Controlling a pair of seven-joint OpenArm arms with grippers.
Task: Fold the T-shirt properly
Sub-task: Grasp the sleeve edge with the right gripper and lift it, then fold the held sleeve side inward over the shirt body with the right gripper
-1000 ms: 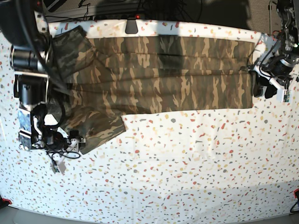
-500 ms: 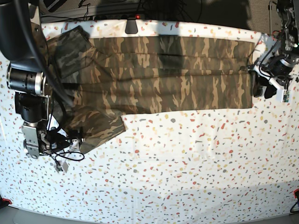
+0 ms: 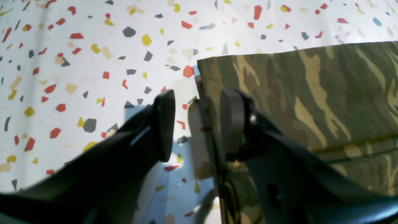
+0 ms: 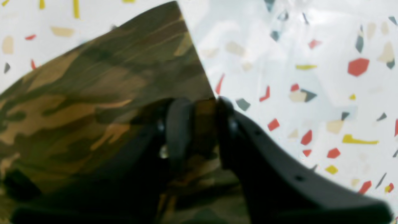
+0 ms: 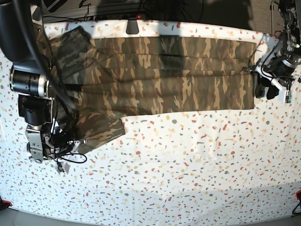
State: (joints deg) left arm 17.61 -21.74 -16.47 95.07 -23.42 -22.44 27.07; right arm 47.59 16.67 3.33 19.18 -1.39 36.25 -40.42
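The camouflage T-shirt (image 5: 164, 75) lies stretched flat along the far side of the speckled table (image 5: 188, 165), its body folded lengthwise. My right gripper (image 4: 202, 127) is closing on the edge of the near sleeve (image 5: 96, 129) at the left of the base view, where it also shows (image 5: 70, 143); the cloth (image 4: 93, 93) is between the pads, not yet pinched. My left gripper (image 3: 197, 124) is open at the shirt's hem corner (image 3: 279, 87), one finger (image 3: 164, 124) over the bare table and the other (image 3: 231, 121) over the cloth. In the base view it (image 5: 262, 90) sits at the shirt's right end.
A black mount (image 5: 132, 26) and cables stand at the table's far edge. Both arm bodies rise at the table's left (image 5: 28, 84) and right (image 5: 282, 61) sides. Red clamps sit at the near corners (image 5: 297, 195).
My right arm has shifted slightly toward the near edge with the sleeve not yet gripped, and the sleeve has barely changed. The left arm has not moved.
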